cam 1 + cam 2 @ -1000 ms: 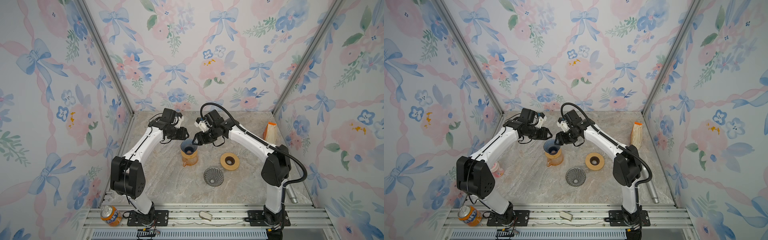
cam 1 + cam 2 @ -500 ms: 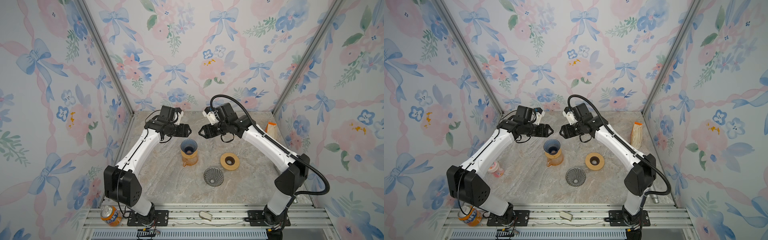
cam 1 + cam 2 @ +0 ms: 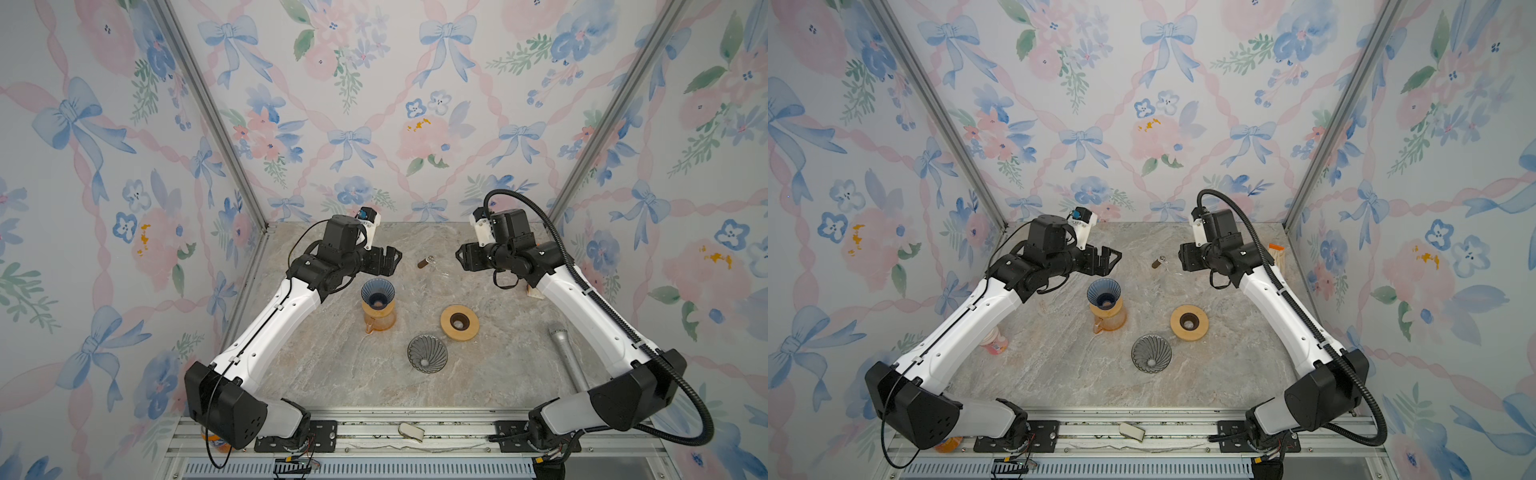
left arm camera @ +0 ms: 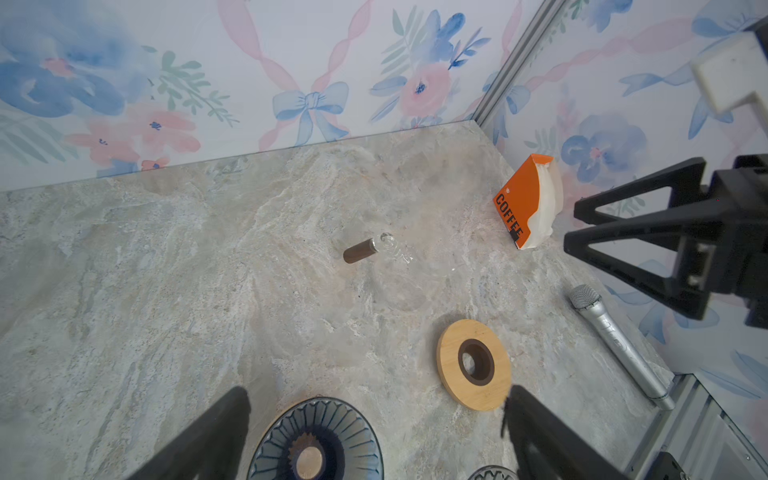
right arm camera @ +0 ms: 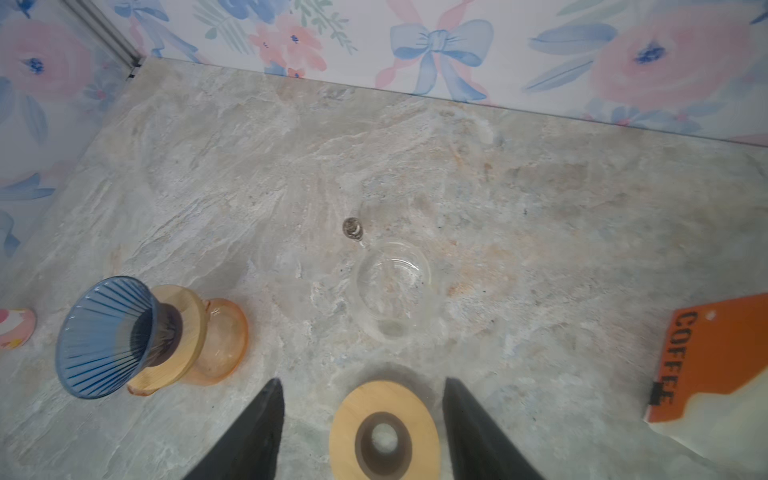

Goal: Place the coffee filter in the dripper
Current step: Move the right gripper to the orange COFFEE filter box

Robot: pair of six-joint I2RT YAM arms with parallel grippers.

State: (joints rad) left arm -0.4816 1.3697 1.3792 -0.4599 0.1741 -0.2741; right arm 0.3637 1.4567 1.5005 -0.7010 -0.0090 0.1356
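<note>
A blue ribbed dripper (image 3: 377, 292) (image 3: 1104, 292) (image 4: 316, 440) (image 5: 106, 336) sits on a wooden collar atop an orange glass carafe (image 3: 379, 319); its ribs show bare down to the hole. The coffee filters, white in an orange "COFFEE" holder (image 4: 527, 203) (image 5: 717, 361) (image 3: 1276, 254), lean at the right wall. My left gripper (image 3: 392, 259) (image 3: 1113, 257) (image 4: 376, 395) hovers open just behind the dripper, holding nothing. My right gripper (image 3: 459, 255) (image 3: 1181, 257) (image 5: 363, 381) hangs open and empty, above the table between the dripper and the filters.
A dark ribbed dripper (image 3: 427, 353) and a wooden ring (image 3: 459, 323) (image 5: 384, 432) lie to the right of the carafe. A clear glass scoop with a brown handle (image 4: 361, 251) (image 5: 392, 282) lies between the grippers. A silver microphone (image 3: 567, 357) lies at right, a pink cup (image 3: 994, 340) at left.
Both grippers have drawn away from the blue dripper, rising and moving apart toward the back wall. The left jaws have opened wider.
</note>
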